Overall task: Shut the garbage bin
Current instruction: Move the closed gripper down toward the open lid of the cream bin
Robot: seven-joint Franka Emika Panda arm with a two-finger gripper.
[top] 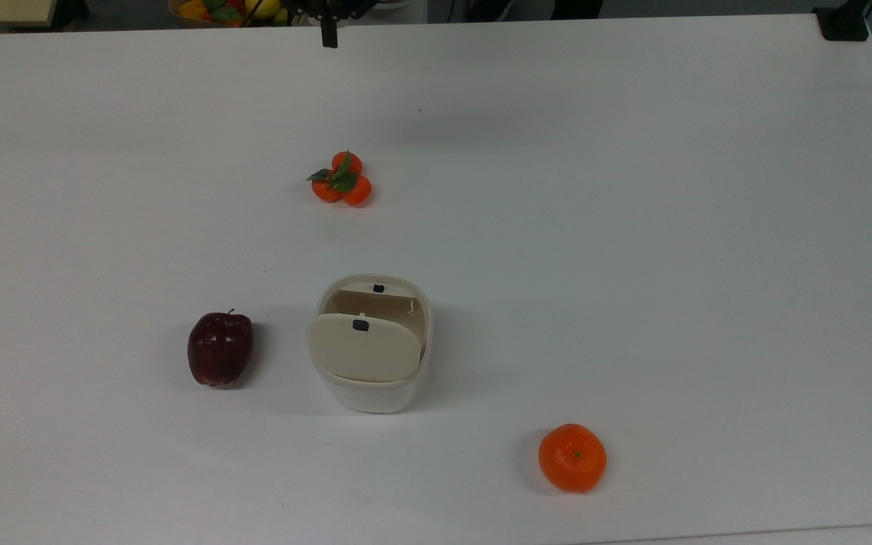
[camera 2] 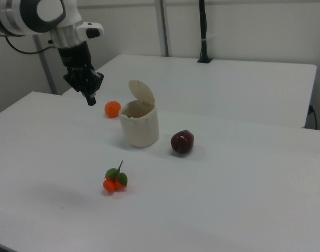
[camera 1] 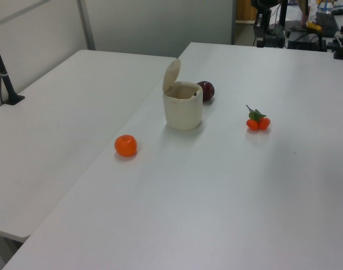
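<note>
The arm [camera 2: 42, 13] has rounded white shells with a grey and black joint ring. At the wrist's 5 o'clock hangs a black gripper [camera 2: 90, 100], tapering into thin black fingers pressed together.
</note>
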